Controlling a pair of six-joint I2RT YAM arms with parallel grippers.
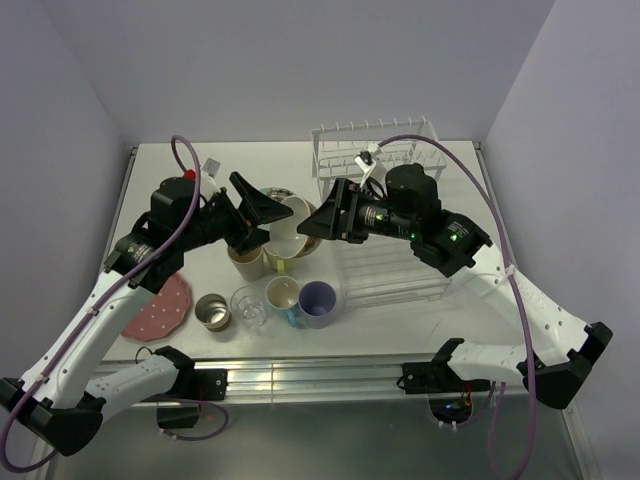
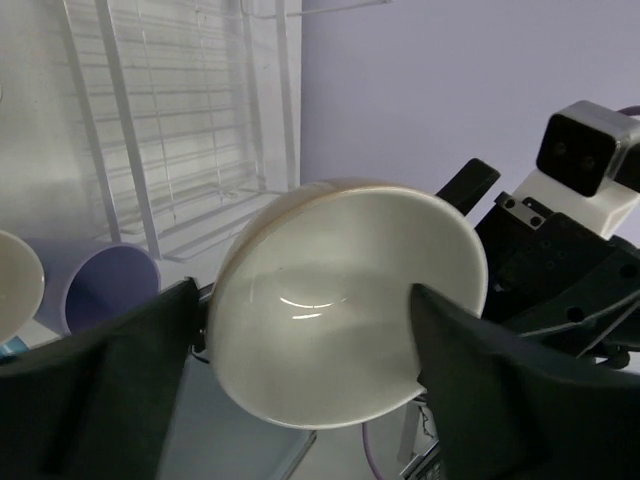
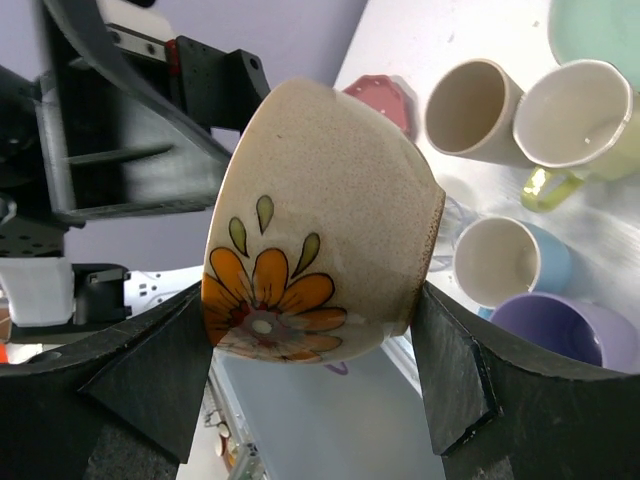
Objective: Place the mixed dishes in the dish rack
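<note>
The white bowl (image 1: 290,228), cream outside with an orange flower (image 3: 320,220), hangs on its side above the cups, left of the dish rack (image 1: 390,265). My right gripper (image 1: 315,222) is shut on it, one finger on the base and the other on the rim (image 3: 310,370). From the other side my left gripper (image 1: 266,218) stands open around the bowl's mouth (image 2: 340,300), its left finger (image 2: 120,380) a little off the rim. The left gripper's midpoint (image 2: 300,340) lies over the bowl's inside.
Under the bowl stand a tan cup (image 1: 246,262), a yellow cup (image 1: 280,262), a blue cup (image 1: 282,295), a lavender cup (image 1: 318,300), a clear glass (image 1: 248,305) and a steel cup (image 1: 212,312). The pink plate (image 1: 160,308) lies left; a mint-green plate (image 3: 600,25) lies behind.
</note>
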